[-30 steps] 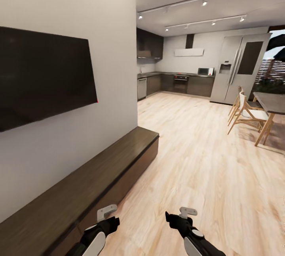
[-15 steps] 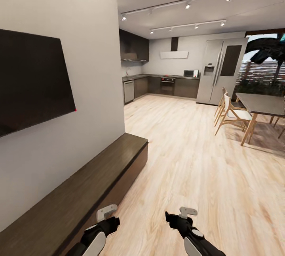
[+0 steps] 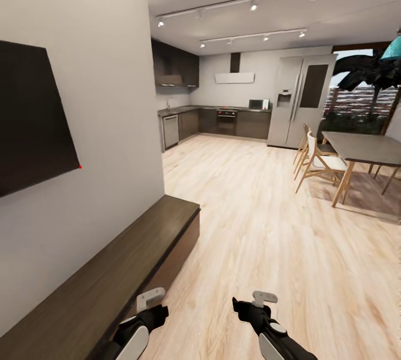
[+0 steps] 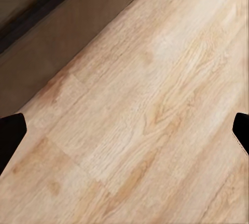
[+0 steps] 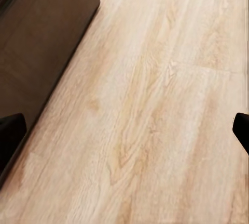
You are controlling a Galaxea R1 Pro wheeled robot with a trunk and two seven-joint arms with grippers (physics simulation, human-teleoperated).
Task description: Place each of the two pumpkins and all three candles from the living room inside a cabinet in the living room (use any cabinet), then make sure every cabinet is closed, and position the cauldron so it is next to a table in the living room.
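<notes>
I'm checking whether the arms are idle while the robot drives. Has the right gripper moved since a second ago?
No. The right gripper sits at the same spot in the head view as before; the cabinet and the rest of the room slid left, so the camera turned.

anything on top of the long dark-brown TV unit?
The dark-brown wooden TV unit has a bare top where visible. Drawer fronts look flush; their insides are hidden. Its near end runs out of frame.

Both arms low — left gripper (image 3: 149,300) and right gripper (image 3: 262,297) (jaws spread).
</notes>
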